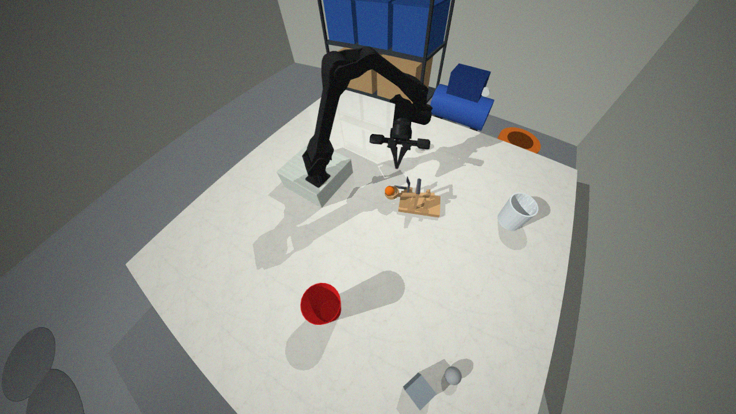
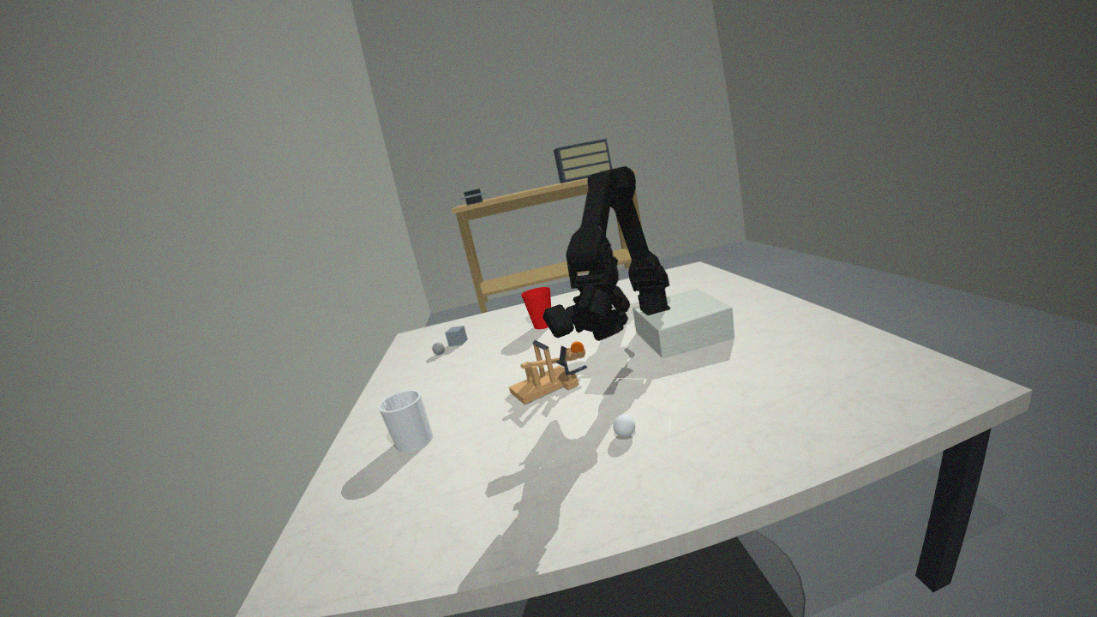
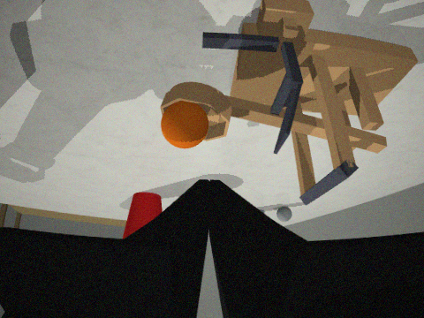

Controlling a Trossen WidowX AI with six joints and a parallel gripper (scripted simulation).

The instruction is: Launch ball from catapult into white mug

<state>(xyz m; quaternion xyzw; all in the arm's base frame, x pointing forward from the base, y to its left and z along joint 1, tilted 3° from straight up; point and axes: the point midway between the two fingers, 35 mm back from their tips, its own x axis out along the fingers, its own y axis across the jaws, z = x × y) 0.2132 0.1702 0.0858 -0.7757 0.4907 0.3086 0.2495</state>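
The orange ball (image 1: 389,190) (image 2: 577,347) (image 3: 185,124) sits in the cup at the end of the wooden catapult's arm. The catapult (image 1: 411,208) (image 2: 536,387) (image 3: 375,49) stands on the table, its cup end on the side away from the white mug. The white mug (image 1: 512,216) (image 2: 408,423) stands upright to the right of the catapult in the top view; it is out of the wrist view. My gripper (image 1: 397,167) (image 3: 208,190) is shut and empty, above the table near the catapult's cup end, touching neither ball nor catapult. Its fingertips are hidden in the exterior view.
A red cup (image 1: 319,303) (image 2: 538,308) (image 3: 143,212), a grey block (image 1: 421,394) (image 2: 456,336) and a grey ball (image 1: 452,375) (image 2: 438,348) (image 3: 283,214) stand apart from the catapult. A white ball (image 2: 623,426) lies on the other side. My arm stands on a pale green block (image 2: 690,338).
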